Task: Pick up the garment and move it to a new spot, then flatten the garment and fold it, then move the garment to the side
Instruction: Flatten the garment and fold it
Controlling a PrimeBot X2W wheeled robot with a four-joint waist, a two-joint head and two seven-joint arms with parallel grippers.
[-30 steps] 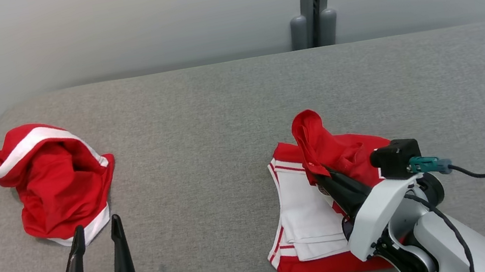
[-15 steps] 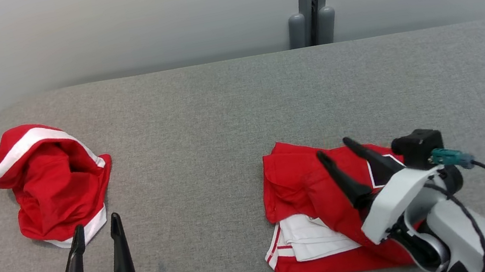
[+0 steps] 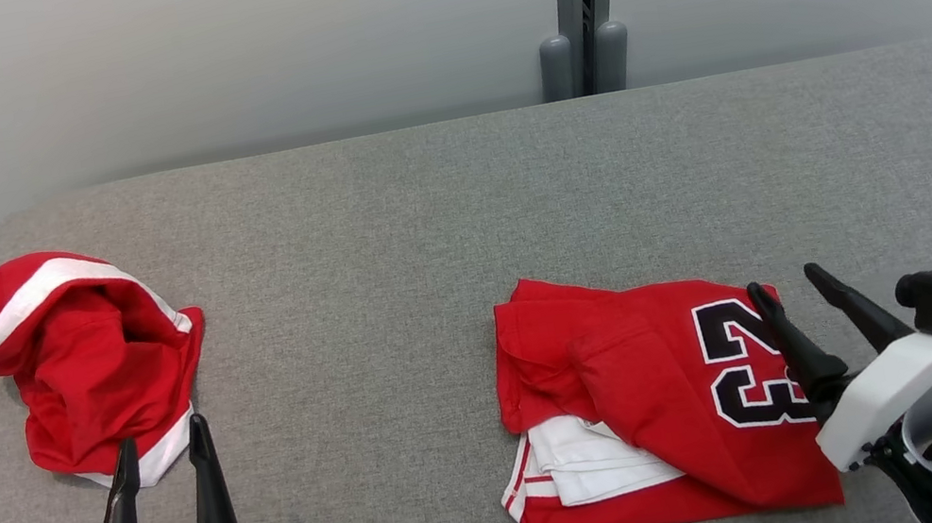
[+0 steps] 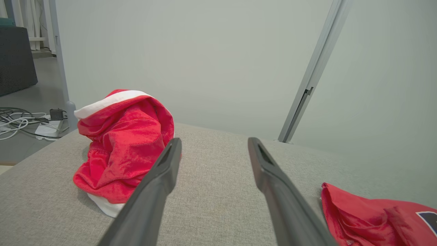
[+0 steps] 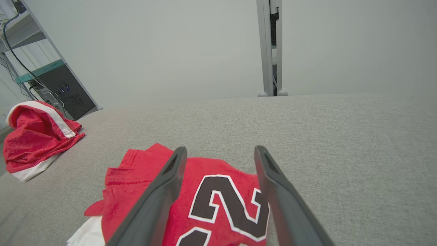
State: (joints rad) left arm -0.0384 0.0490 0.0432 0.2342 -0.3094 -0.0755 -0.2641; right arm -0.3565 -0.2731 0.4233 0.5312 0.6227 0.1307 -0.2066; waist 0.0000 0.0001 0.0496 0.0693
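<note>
Right tool (image 3: 782,280) gapes empty at 3 o'clock of the folded jersey (image 3: 641,384) (left tool (image 3: 160,432) idle, gaping too), so a one-layer pinch could drag the fold apart.

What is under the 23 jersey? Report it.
A white cloth, red-striped, pokes out beneath the jersey, over a red layer. How far it runs underneath is covered.
</note>
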